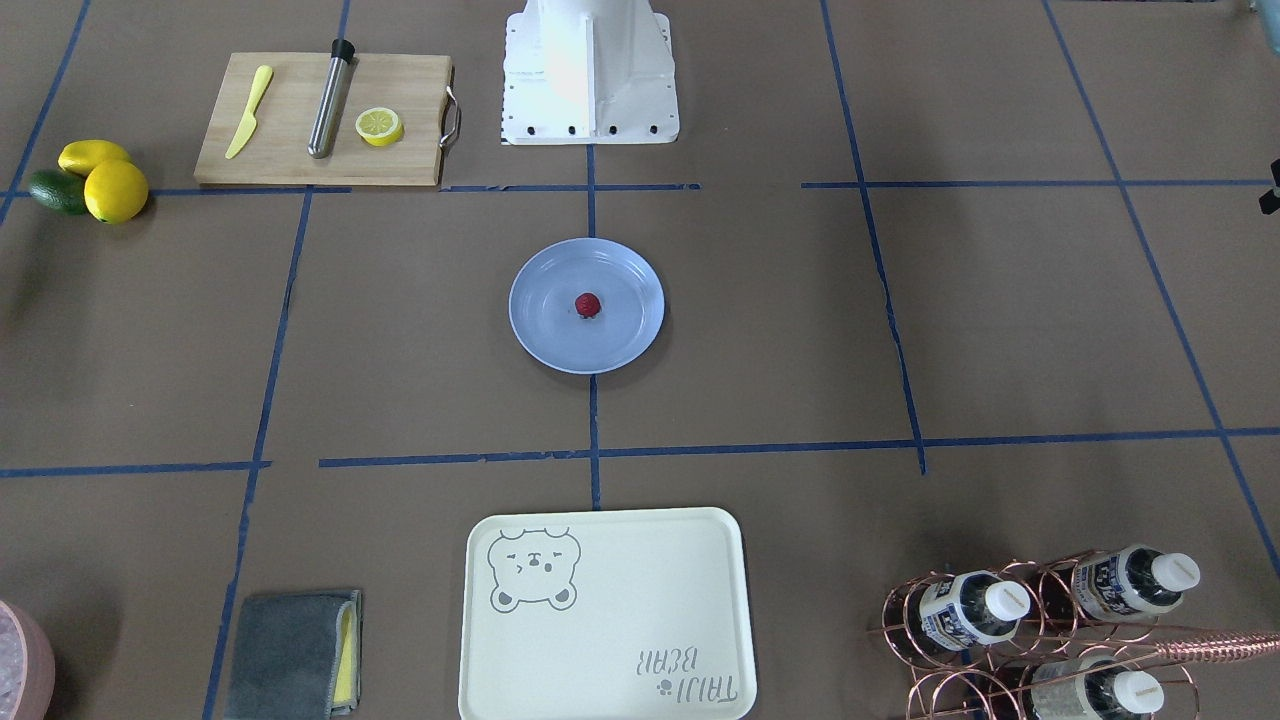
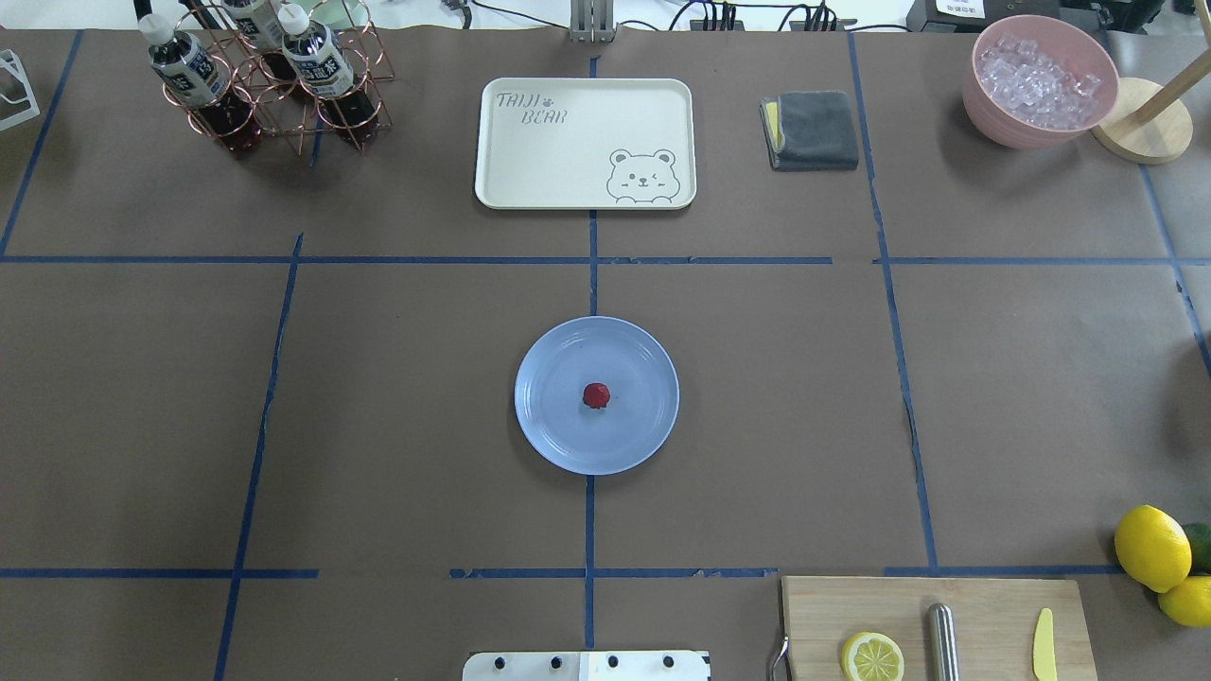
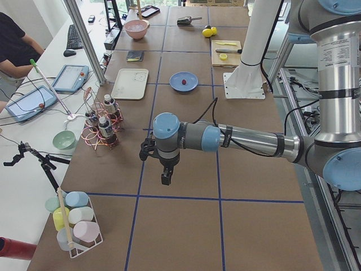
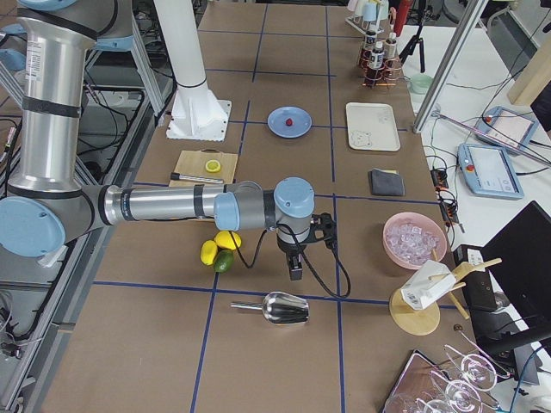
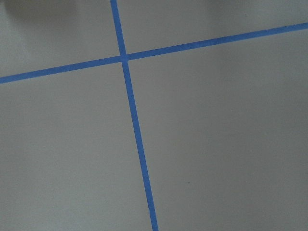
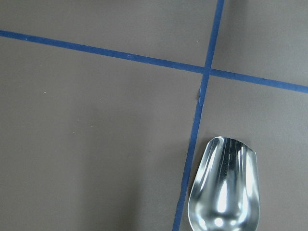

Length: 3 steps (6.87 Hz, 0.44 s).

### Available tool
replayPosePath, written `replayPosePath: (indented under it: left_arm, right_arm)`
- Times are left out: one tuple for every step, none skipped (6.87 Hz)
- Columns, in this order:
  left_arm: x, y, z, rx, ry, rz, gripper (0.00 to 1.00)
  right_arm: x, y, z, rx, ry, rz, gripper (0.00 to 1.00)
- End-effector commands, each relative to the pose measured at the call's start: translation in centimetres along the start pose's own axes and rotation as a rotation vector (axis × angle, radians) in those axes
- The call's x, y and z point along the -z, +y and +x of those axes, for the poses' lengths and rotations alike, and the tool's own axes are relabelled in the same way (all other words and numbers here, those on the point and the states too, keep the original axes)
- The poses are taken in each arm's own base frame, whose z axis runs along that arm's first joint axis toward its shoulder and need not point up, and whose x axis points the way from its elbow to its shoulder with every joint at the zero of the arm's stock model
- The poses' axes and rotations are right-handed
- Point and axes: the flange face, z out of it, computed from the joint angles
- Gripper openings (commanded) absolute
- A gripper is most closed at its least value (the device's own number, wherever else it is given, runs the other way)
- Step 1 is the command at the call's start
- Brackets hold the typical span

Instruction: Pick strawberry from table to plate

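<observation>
The small dark-red strawberry lies in the middle of the pale-blue plate, which sits at the centre of the brown paper table. Both arms are far from the plate. In the exterior left view, my left gripper hangs over the table near the bottle rack. My right gripper, seen in the exterior right view, hangs over the other end beside a metal scoop. Neither wrist view shows fingers, so I cannot tell whether either gripper is open or shut.
A wooden cutting board holds a lemon half, a steel rod and a yellow knife. Lemons and an avocado lie beside it. A cream bear tray, a grey cloth, a bottle rack and a pink ice bowl line the far side.
</observation>
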Motion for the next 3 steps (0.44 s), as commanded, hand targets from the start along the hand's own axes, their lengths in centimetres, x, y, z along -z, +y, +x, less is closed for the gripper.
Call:
replayPosePath:
  left_arm:
    - [0.3, -0.8, 0.2, -0.018, -0.012, 0.025, 1.00]
    - [0.7, -1.5, 0.5, -0.025, -0.014, 0.034, 1.00]
    - [1.3, -2.3, 0.9, -0.035, -0.015, 0.045, 1.00]
  right_arm:
    - [-0.1, 0.1, 0.0, -0.003, -0.007, -0.002, 1.00]
    - [-0.1, 0.0, 0.0, 0.002, -0.008, 0.003, 1.00]
    - [0.0, 0.0, -0.1, 0.012, -0.016, 0.007, 1.00]
